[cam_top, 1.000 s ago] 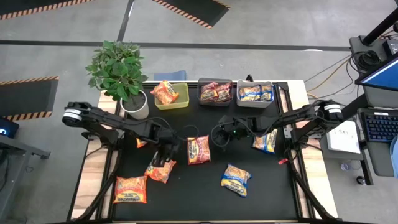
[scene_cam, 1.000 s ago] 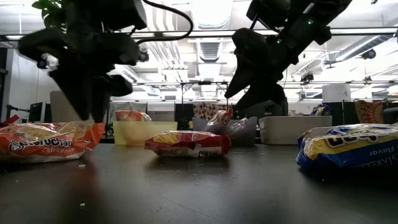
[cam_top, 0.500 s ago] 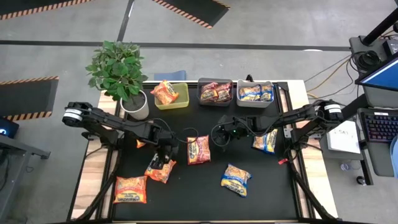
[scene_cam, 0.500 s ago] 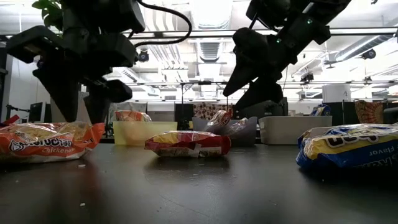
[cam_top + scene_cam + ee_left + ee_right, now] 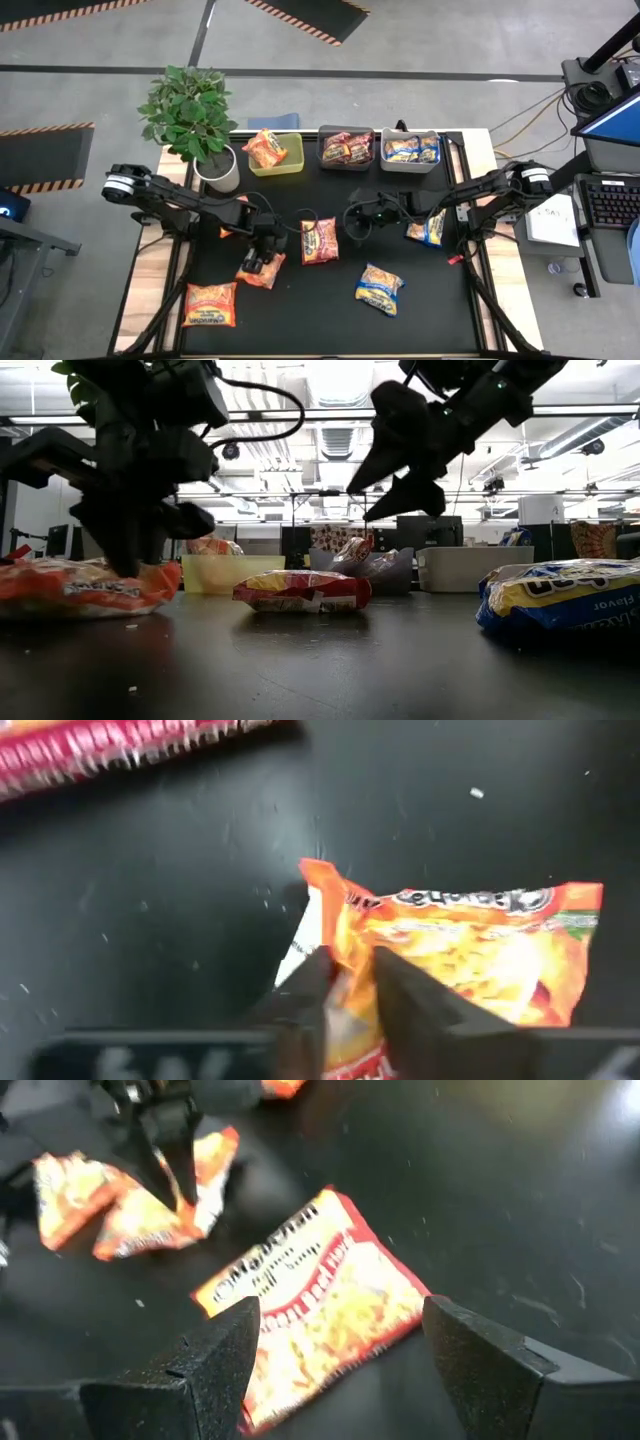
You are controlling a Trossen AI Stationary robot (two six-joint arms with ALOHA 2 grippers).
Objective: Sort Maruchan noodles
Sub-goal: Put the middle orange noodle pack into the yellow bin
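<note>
An orange-red noodle packet [image 5: 262,274] lies left of the table's middle, and my left gripper [image 5: 263,256] is down on it and shut. Beside it to the right lies a darker red packet [image 5: 318,241]. My right gripper [image 5: 335,1350] hangs open in the air above this packet's right side, touching nothing. Another orange packet [image 5: 210,305] lies near the front left. Two blue-and-yellow packets [image 5: 380,288] [image 5: 428,227] lie on the right half. My left gripper pinches the orange packet's crimped end [image 5: 338,942] between its two fingers [image 5: 305,995], near one corner. The fingers come from above, pointing steeply down. The pinched end is bunched up between them; the rest of the packet [image 5: 480,955] lies on the table.
At the far edge stand a green bin [image 5: 277,155] with an orange packet, a dark bin [image 5: 347,148] with red packets and a grey bin [image 5: 410,148] with blue ones. A potted plant [image 5: 190,120] stands at the far left corner. The black mat's front middle is bare.
My left gripper has opened wide, gone down onto the orange packet and shut on its end, which now stands bunched up between the fingers.
</note>
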